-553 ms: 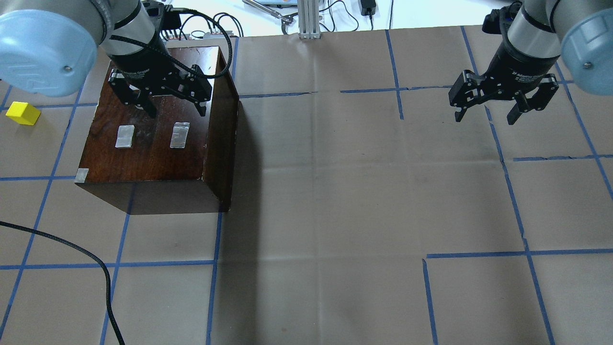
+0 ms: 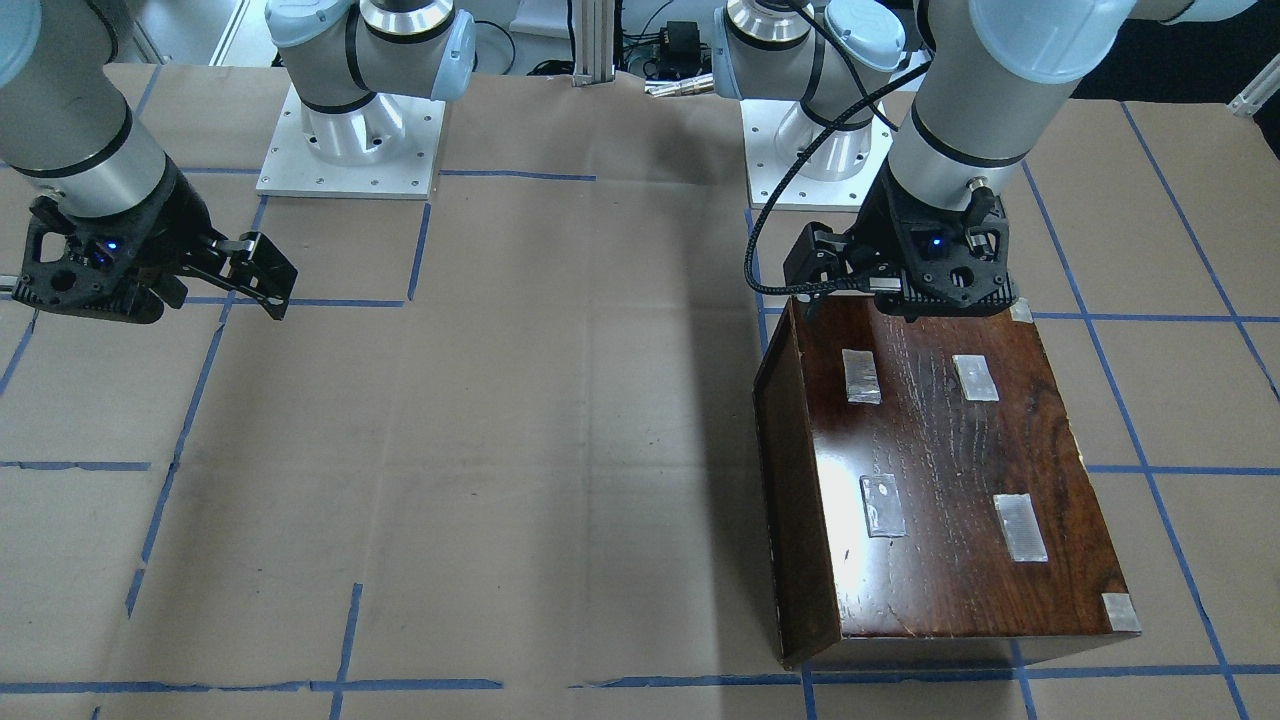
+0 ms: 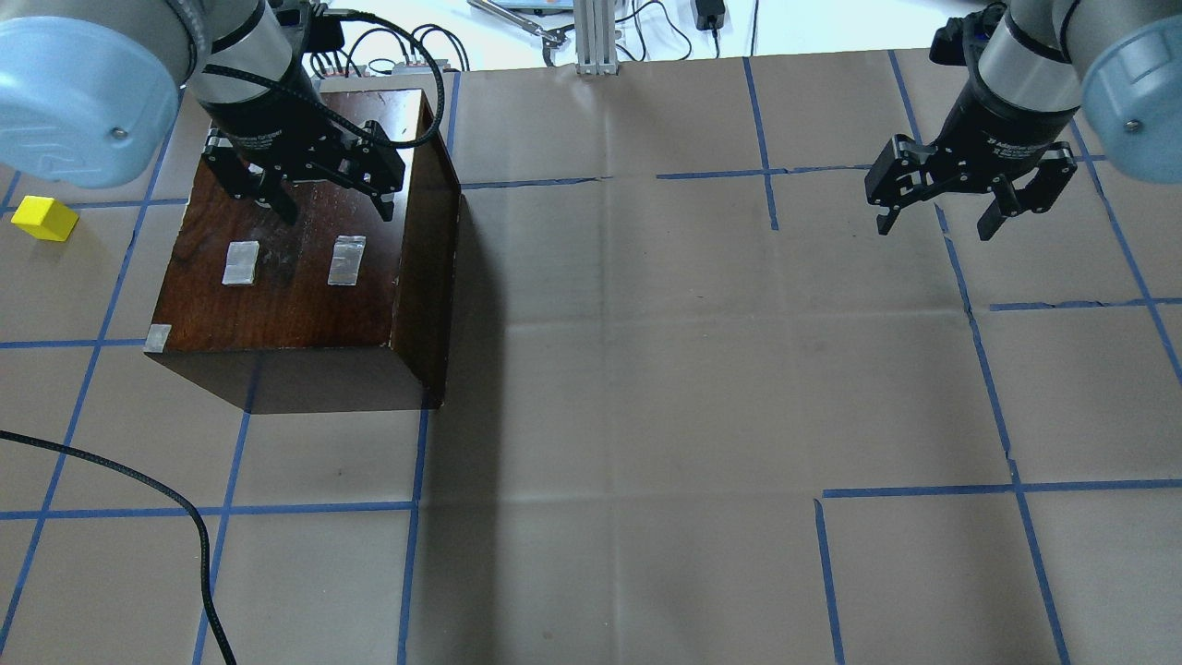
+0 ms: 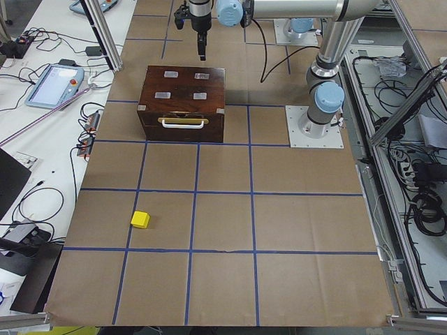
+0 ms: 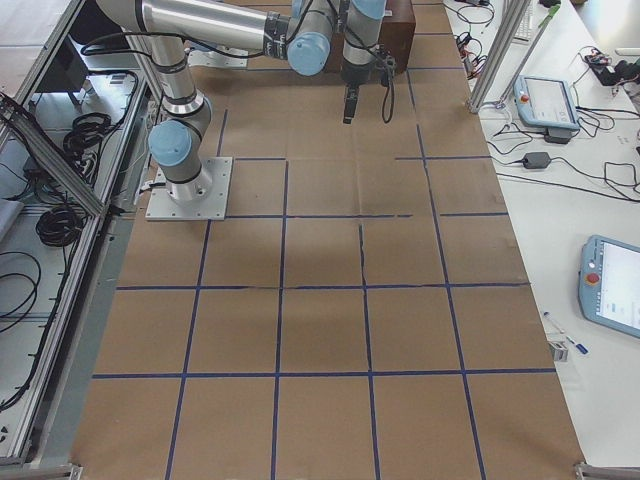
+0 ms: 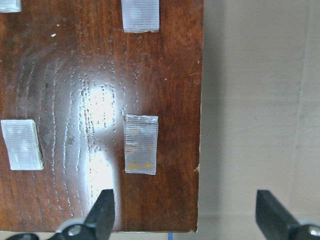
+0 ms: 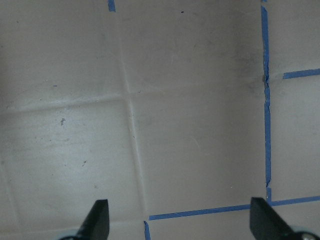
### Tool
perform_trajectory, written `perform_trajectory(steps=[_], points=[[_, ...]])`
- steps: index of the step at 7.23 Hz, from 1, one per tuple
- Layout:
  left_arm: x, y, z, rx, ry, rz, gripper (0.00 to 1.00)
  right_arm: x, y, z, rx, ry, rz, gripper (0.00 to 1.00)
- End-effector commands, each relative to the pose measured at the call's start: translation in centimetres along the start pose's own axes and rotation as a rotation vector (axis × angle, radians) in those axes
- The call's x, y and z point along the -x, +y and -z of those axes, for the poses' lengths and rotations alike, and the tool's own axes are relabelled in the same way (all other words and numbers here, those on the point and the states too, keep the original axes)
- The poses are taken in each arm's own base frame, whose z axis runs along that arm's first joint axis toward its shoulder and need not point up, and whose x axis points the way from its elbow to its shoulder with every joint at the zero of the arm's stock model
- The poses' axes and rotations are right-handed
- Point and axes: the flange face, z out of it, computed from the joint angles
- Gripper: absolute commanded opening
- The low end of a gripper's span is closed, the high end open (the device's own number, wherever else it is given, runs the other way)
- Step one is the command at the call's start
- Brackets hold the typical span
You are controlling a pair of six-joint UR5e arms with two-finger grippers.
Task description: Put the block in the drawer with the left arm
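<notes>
The yellow block (image 3: 43,219) lies on the paper-covered table to the left of the dark wooden box (image 3: 295,286), apart from it; it also shows in the exterior left view (image 4: 140,220). The drawer is shut inside the box, so only its front with a pale handle (image 4: 184,122) shows. My left gripper (image 3: 337,214) is open and empty, hovering over the box's taped top (image 6: 100,100). My right gripper (image 3: 935,226) is open and empty over bare table at the far right.
A loose black cable (image 3: 138,478) hangs above the table at the near left. The two arm bases (image 2: 350,150) stand at the robot's edge. Blue tape lines grid the brown paper. Teach pendants (image 4: 52,80) lie on side tables beyond the table's edge.
My left gripper has stayed in place over the box top, still open. The block, the box and the right arm have not moved.
</notes>
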Motion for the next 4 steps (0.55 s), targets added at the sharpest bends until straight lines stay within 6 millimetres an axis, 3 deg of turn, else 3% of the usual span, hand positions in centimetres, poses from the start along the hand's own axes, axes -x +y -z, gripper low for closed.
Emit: perform_trajectory(steps=[1, 4], points=[[0.07, 0.08, 0.35, -0.009, -0.003, 0.001, 0.99, -0.01, 0.00, -0.02, 0.001, 0.001, -0.001, 1.00], [0.39, -0.17, 0.20, -0.014, -0.003, 0.005, 0.99, -0.01, 0.00, -0.02, 0.001, 0.001, -0.001, 1.00]])
